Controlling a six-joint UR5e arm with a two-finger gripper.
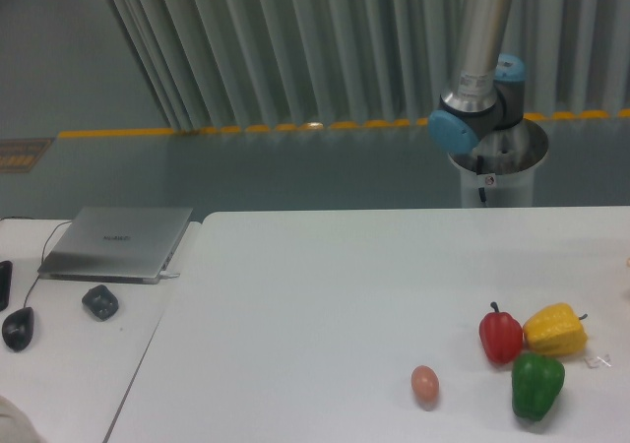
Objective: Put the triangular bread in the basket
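Observation:
The triangular bread and the basket are out of view. Only the lower arm segments [478, 64] show at the top right, rising from a silver pedestal [499, 167] behind the table; the gripper itself is out of frame. On the white table [325, 295] at the right lie a red bell pepper [500, 336], a yellow bell pepper [556, 330], a green bell pepper [536, 385] and a tan egg [424, 383].
A side table on the left carries a closed silver laptop [116, 241], a small dark object [99, 301] and a black mouse [17, 328]. A small clear scrap [595, 361] lies right of the peppers. Grey curtains hang behind.

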